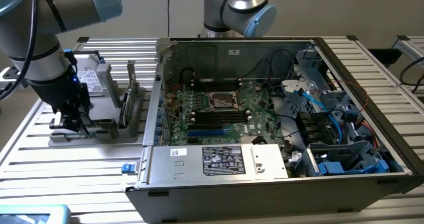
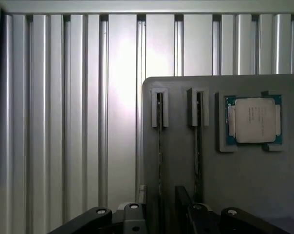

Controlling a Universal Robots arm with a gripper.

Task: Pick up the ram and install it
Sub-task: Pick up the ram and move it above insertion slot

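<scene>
Two ram sticks stand on edge in narrow slots of a grey holder [image 2: 244,185]. One ram [image 2: 159,146] runs down between my gripper's dark fingers, and the other [image 2: 198,146] lies just beside them. My gripper [image 2: 167,217] is open and sits low over the holder, straddling the first stick without closing on it. In the exterior view the gripper [image 1: 69,124] hangs at the holder's near end [image 1: 99,134], on the exterior view's left, beside the open computer case [image 1: 198,194]. The motherboard [image 1: 215,110] lies inside the case, with dark memory slots [image 1: 219,117].
A processor chip [image 2: 254,120] sits in a recess of the holder. An upright expansion card [image 1: 130,97] and a silver hard drive [image 1: 99,80] stand on the same holder. A second arm's base [image 1: 239,10] rises behind the case. The table [image 1: 59,174] is ribbed metal.
</scene>
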